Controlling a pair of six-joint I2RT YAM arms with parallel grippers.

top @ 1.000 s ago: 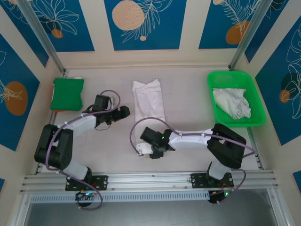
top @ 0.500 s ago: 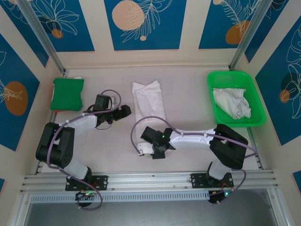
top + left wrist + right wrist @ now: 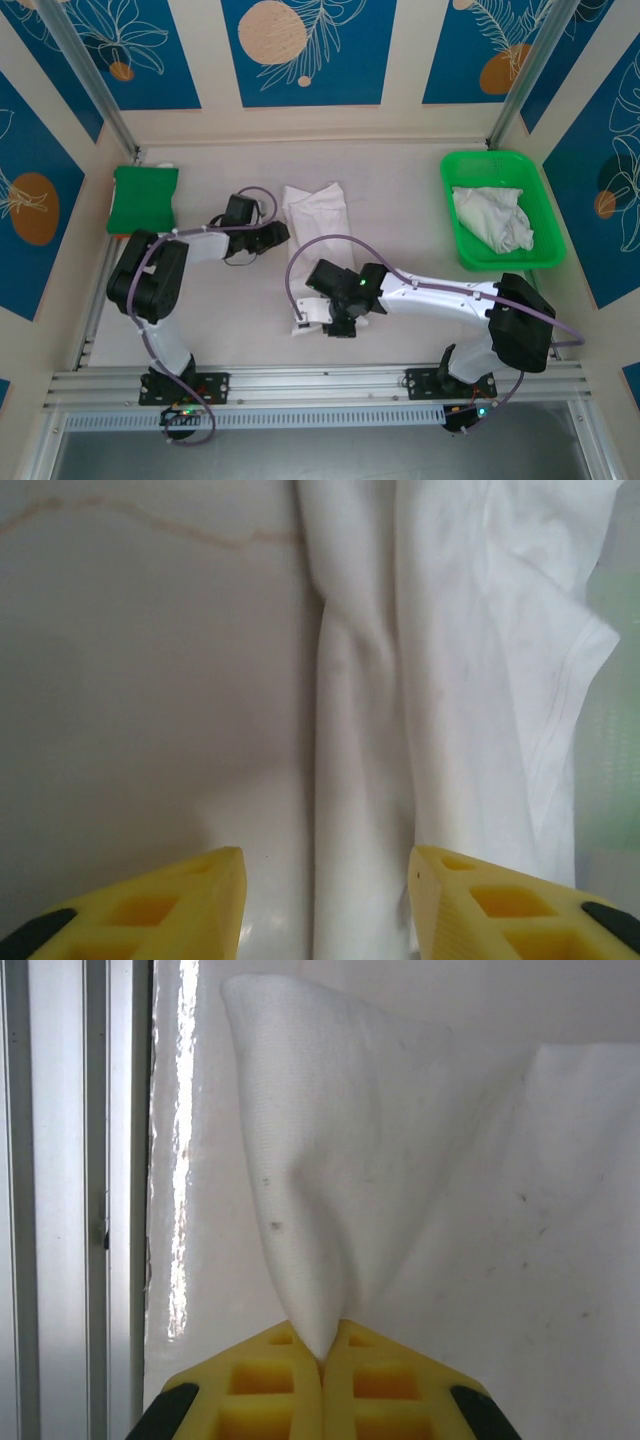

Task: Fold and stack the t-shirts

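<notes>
A white t-shirt [image 3: 318,215] lies folded into a long narrow strip in the middle of the table. My left gripper [image 3: 272,237] is at its left edge, low over the table. In the left wrist view the left gripper [image 3: 328,865] is open, and a raised fold of the t-shirt [image 3: 360,730] runs between its yellow fingers [image 3: 200,895] without touching them. My right gripper [image 3: 338,325] is at the strip's near end. In the right wrist view the right gripper [image 3: 322,1345] is shut on a pinched, lifted corner of the t-shirt [image 3: 330,1160]. Another t-shirt [image 3: 492,220] lies crumpled in the tray.
The green tray [image 3: 447,195] stands at the back right. A green square pad [image 3: 143,198] lies at the back left by the wall. A metal rail [image 3: 320,380] runs along the near edge, close to my right gripper. Side walls close in the table.
My left arm has swung right to the shirt's left edge and its jaws have narrowed. My right gripper has shut on the shirt's near corner.
</notes>
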